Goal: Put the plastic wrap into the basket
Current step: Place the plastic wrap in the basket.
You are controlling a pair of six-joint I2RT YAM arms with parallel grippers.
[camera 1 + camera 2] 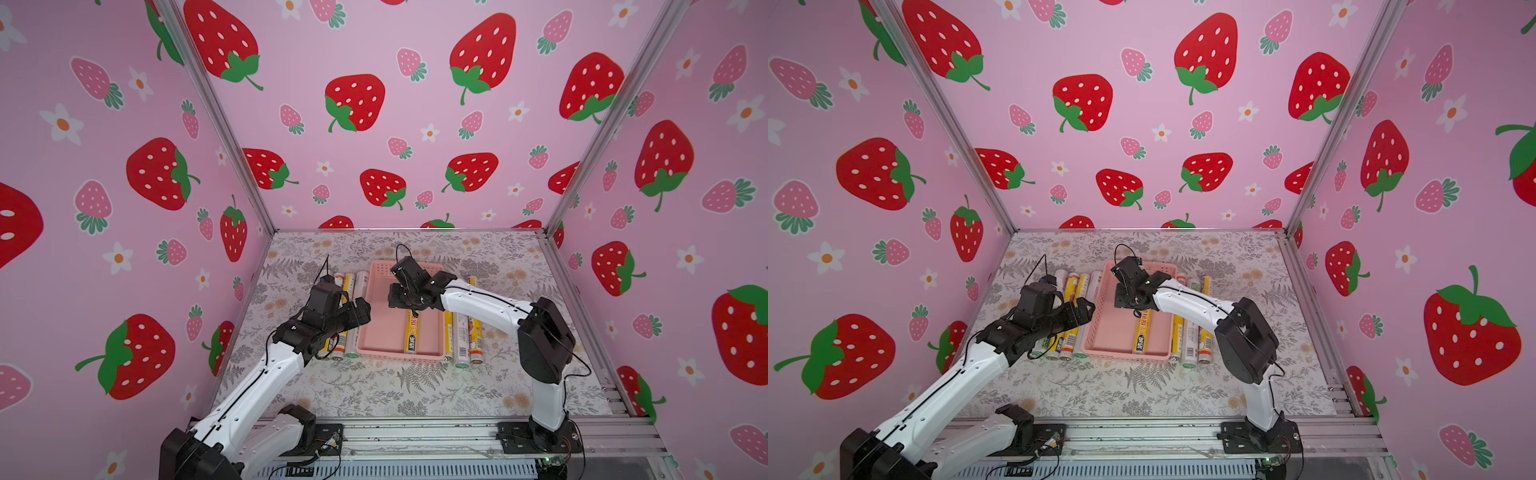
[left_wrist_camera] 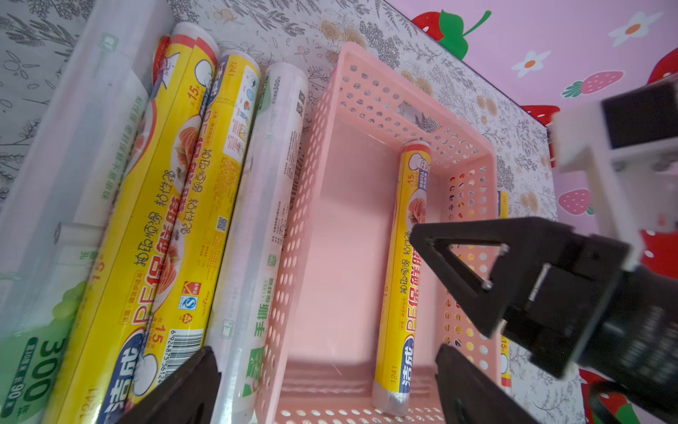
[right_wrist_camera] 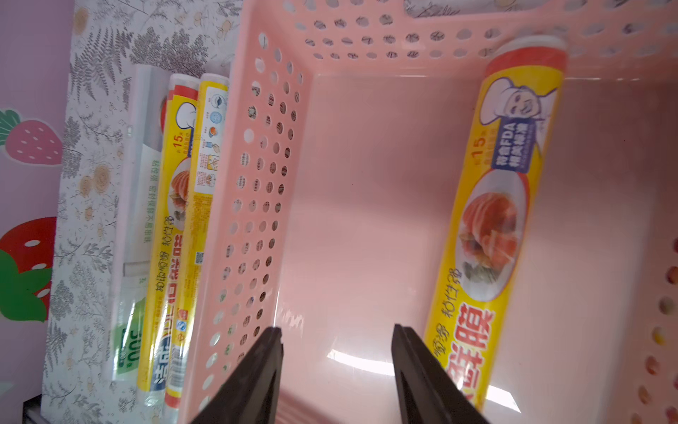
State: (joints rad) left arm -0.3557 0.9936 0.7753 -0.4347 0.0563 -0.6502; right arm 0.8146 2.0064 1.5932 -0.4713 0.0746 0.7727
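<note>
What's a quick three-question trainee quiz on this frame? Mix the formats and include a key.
1. Count the plastic wrap inside the basket: how many rolls?
2. True or false: the right gripper is clamped on a roll.
3. The wrapper of the roll in the basket is: A yellow, B white with green print, C blue.
Key: 1) one; 2) false, its jaws stand apart with nothing between them; 3) A.

“洁成”, “PE保鲜膜”, “15”, “1241” on the yellow roll (image 2: pixel 401 293) in the basket (image 2: pixel 304 220); “手撕”, perhaps “300”, on a white roll (image 2: pixel 261 220).
</note>
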